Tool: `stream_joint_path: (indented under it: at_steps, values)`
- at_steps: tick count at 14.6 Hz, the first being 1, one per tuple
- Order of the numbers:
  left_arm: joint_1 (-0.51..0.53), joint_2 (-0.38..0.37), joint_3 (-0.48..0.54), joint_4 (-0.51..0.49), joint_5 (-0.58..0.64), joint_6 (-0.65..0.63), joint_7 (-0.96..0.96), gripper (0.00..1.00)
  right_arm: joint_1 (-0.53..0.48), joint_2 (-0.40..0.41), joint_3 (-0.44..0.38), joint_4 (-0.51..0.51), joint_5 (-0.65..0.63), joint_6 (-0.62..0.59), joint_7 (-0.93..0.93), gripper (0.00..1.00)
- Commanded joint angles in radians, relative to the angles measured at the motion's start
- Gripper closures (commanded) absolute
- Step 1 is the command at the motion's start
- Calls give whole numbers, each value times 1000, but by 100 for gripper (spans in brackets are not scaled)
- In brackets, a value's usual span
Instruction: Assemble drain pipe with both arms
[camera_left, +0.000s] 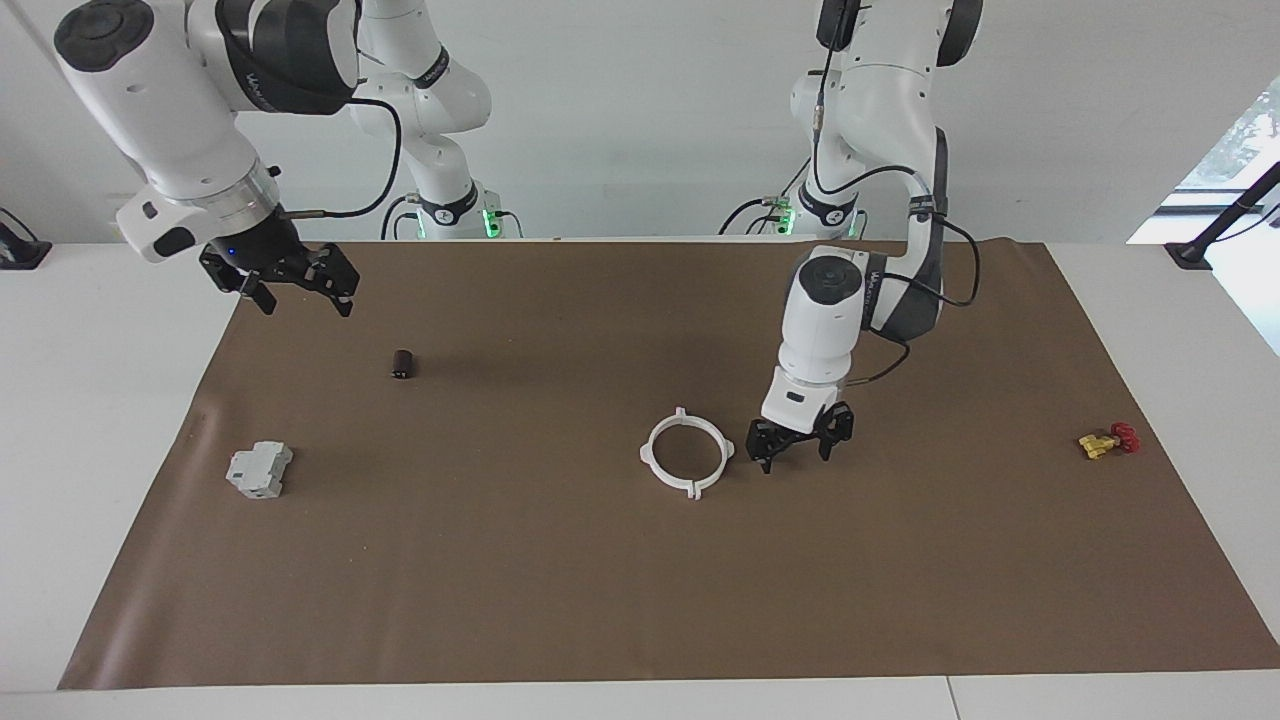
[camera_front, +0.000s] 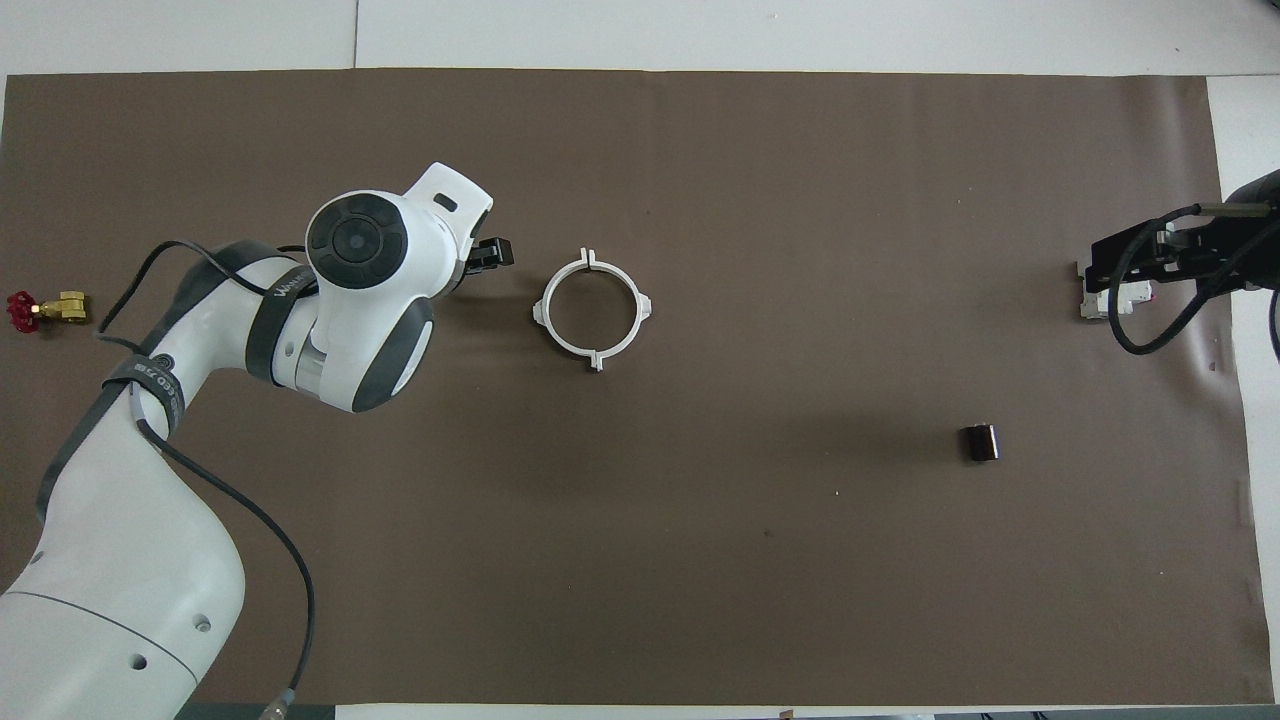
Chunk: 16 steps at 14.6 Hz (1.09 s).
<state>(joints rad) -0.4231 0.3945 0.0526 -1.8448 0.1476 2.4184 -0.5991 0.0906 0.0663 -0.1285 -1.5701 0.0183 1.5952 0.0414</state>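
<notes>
I see the drain pipe (camera_left: 686, 453) closed into one ring mid-mat, so assembly looks done; left gripper (camera_left: 798, 452) spread empty just beside it, right gripper (camera_left: 298, 287) spread, raised over the mat's edge

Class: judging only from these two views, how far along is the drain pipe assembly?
Done: the drain pipe lies on the brown mat as one closed ring with four tabs. In hand: nothing; the left gripper is open beside the ring, the right gripper open in the air. Left: apparently only withdrawing.
</notes>
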Motion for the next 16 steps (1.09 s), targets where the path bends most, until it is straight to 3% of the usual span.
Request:
stream_joint_path:
  at_steps: [1, 4, 7, 9, 11, 16]
  values:
    - [70, -42, -8, -27, 12, 4, 66, 0, -3, -19, 6, -19, -12, 12, -23, 0]
    - [177, -81, -11, -27, 12, -5, 183, 0, -2, -20, 10, -16, -12, 3, -21, 0]
    - [237, -140, -11, -19, 6, -100, 297, 0, -2, -20, 10, -16, -12, -1, -21, 0]
    - [257, -186, -11, -13, -61, -160, 366, 0, -2, -22, 10, -16, -12, -1, -21, 0]
    - [270, -218, 1, 41, -135, -281, 448, 0, -2, -22, 10, -16, -12, -1, -21, 0]
    - [351, -275, 1, 199, -166, -577, 605, 0, -2, -23, 10, -16, -12, -6, -21, 0]
